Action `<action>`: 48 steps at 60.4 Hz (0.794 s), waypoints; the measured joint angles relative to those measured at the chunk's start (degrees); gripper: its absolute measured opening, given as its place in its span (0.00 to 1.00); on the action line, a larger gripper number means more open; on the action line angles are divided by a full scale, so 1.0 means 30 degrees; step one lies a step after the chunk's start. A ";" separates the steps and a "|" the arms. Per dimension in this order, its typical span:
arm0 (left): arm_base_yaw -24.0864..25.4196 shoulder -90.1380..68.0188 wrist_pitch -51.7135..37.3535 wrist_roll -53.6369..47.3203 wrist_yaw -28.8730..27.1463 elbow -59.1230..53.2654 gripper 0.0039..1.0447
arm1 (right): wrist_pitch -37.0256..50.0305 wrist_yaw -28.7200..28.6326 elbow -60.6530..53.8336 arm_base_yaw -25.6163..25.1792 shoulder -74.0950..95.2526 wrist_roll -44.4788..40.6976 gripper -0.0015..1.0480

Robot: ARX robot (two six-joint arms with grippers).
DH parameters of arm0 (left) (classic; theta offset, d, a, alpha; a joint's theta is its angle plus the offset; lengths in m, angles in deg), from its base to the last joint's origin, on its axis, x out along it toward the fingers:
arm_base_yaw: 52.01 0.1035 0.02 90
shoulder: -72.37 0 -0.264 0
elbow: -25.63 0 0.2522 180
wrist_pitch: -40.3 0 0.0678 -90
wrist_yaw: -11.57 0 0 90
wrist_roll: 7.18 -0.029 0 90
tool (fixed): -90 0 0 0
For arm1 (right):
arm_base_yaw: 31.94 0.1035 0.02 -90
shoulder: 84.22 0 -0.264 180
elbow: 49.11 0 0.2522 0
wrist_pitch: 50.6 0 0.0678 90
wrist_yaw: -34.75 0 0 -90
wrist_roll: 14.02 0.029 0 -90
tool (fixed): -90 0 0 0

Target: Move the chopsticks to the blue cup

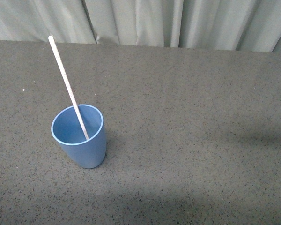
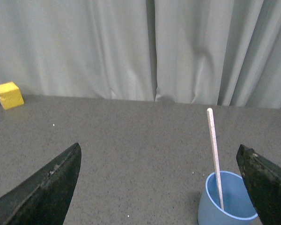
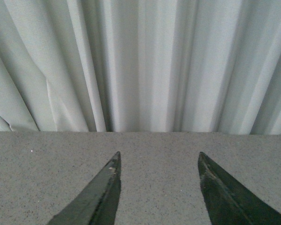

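The blue cup (image 1: 79, 136) stands upright on the grey table, left of centre in the front view. The pale chopstick (image 1: 65, 79) stands inside it, leaning back and to the left, its top well above the rim. Neither arm shows in the front view. In the left wrist view the cup (image 2: 225, 201) and the chopstick (image 2: 214, 150) sit close to one black finger of my left gripper (image 2: 159, 159), which is open wide and empty. My right gripper (image 3: 159, 159) is open and empty over bare table, facing the curtain.
A grey speckled table (image 1: 187, 117) runs back to a pale grey curtain (image 1: 145, 21). A yellow block (image 2: 8, 95) sits at the table's far edge in the left wrist view, with a dark blue thing just beside it at the frame edge.
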State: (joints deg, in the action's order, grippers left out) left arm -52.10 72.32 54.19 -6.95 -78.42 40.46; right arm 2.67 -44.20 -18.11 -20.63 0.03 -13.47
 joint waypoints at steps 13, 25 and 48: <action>0.0000 0.0007 0.0000 0.0000 0.0000 0.0000 0.94 | -0.1035 -0.1013 -0.2273 -0.1020 -0.2922 -0.0124 0.07; 0.0000 0.0007 0.0000 0.0000 0.0000 0.0000 0.94 | -0.2922 -0.1829 -0.3854 -0.1880 -0.6390 -0.0175 0.01; 0.0000 0.0007 0.0000 0.0007 0.0000 0.0000 0.94 | -0.7737 -0.3657 -0.5333 -0.3723 -1.2779 -0.0175 0.01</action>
State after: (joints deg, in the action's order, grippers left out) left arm -52.10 72.34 54.19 -6.93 -78.42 40.46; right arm -20.54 -55.17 -34.11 -31.80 -38.31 -13.99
